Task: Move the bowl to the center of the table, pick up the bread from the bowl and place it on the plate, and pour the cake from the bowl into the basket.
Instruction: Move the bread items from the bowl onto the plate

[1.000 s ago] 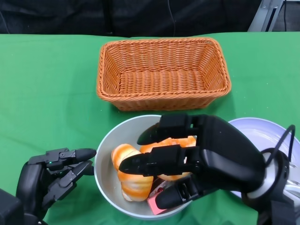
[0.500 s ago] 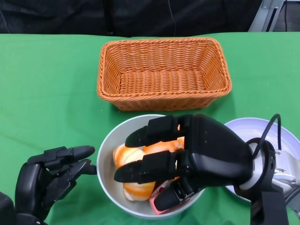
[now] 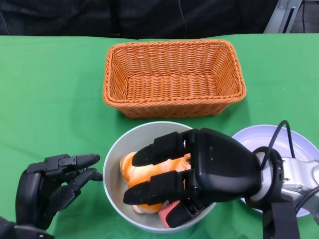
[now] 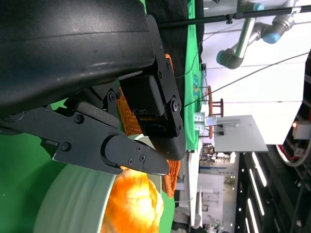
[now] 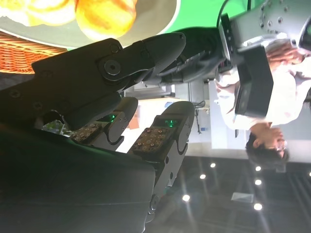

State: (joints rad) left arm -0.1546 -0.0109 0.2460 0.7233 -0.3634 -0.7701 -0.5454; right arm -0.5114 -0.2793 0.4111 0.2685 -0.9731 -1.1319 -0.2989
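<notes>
The grey bowl (image 3: 113,164) sits on the green table (image 3: 50,99), in front of the orange basket (image 3: 173,77). The bread (image 3: 130,167) and a pink cake (image 3: 168,215) lie inside the bowl. The right hand (image 3: 192,174) hangs over the bowl with its fingers spread above the bread, holding nothing. The left hand (image 3: 52,186) waits just beside the bowl's left rim, its fingers closed and empty. The white plate (image 3: 294,144) lies to the right of the bowl.
</notes>
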